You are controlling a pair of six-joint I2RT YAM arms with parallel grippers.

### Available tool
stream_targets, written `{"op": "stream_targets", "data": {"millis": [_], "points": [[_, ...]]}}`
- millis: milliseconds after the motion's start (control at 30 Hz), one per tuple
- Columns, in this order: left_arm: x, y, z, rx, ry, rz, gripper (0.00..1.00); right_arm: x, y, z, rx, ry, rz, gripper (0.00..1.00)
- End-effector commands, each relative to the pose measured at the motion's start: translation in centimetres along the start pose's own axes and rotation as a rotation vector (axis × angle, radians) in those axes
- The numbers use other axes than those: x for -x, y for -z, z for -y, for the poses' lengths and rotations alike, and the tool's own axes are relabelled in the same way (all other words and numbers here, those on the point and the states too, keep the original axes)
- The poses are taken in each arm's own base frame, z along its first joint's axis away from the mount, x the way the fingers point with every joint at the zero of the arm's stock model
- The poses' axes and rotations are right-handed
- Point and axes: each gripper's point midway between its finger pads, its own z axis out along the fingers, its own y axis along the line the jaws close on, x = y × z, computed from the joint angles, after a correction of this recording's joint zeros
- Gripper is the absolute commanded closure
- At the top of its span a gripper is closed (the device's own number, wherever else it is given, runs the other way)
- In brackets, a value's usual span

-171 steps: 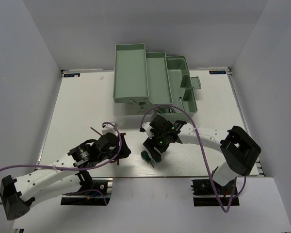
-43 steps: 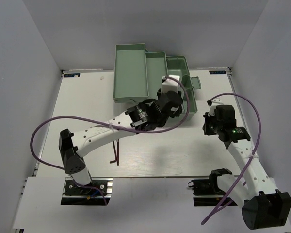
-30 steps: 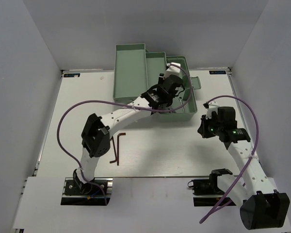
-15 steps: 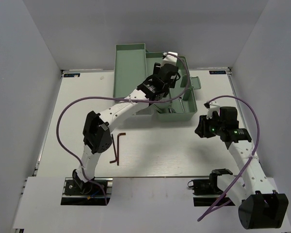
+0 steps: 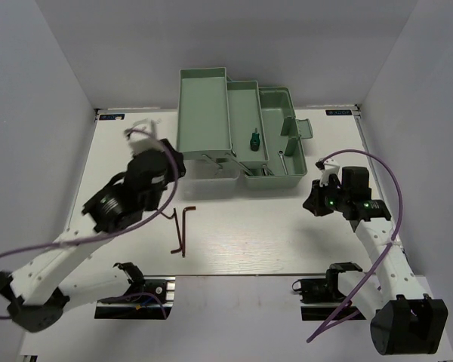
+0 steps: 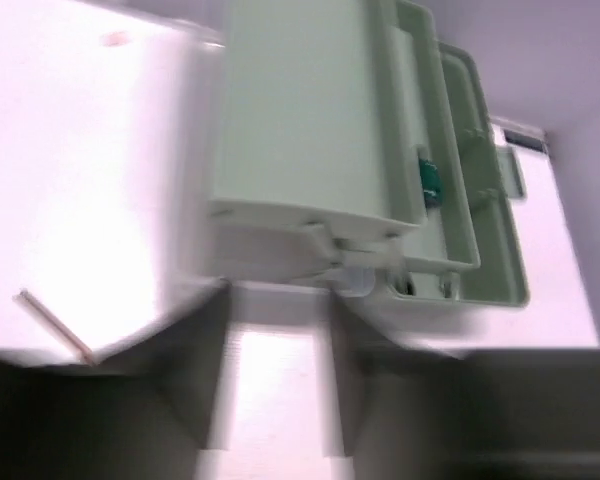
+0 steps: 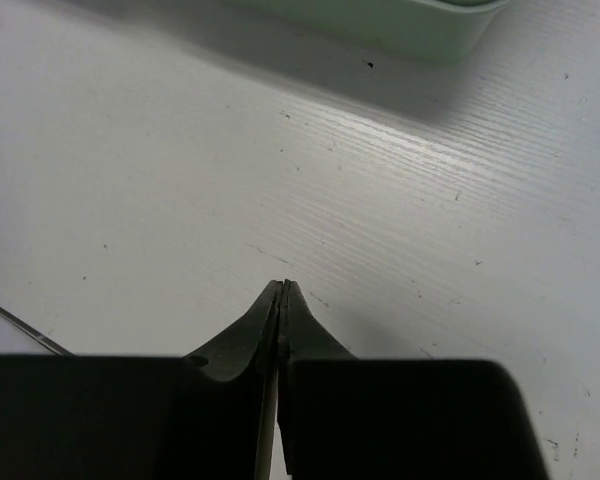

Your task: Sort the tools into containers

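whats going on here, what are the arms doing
Two robot arms are sorting tools into a mint-green toolbox. One green-handled screwdriver already lies in its middle tray. The dark hex keys are on the table, not yet sorted. The left hand is open and empty, left of the toolbox; the right hand is shut on nothing over the table.
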Motion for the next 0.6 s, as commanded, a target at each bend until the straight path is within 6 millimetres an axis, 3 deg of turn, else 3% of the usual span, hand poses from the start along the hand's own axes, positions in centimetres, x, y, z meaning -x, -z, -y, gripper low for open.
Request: {"op": "stream_targets", "data": {"millis": [0,100,200,400,533,567], "points": [[-7.8,1.0,-7.7,0.277,0.080,-0.139,0.37,0.0,-0.2,-0.4,0.034,0.009,0.007,0.95],[-10.5,1.3,-10.3,0.364,0.137,-0.173,0.13,-0.3,-0.3,-0.4,0.039,0.005,-0.002,0.84],[-12.8,0.2,-11.4,0.453,0.153,-0.239,0.09,-0.2,-0.3,-0.4,0.039,0.003,0.002,0.81],[-16.2,-2.4,-12.1,0.519,0.210,-0.337,0.19,-0.2,-0.1,-0.5,0.035,0.009,0.009,0.81],[-17.5,-3.6,-13.3,0.527,0.282,-0.362,0.31,0.0,0.1,-0.5,0.033,0.007,0.013,0.81],[-18.4,-3.8,-14.6,0.560,0.283,-0.380,0.33,0.0,0.1,-0.6,0.034,0.008,0.013,0.81]]}}
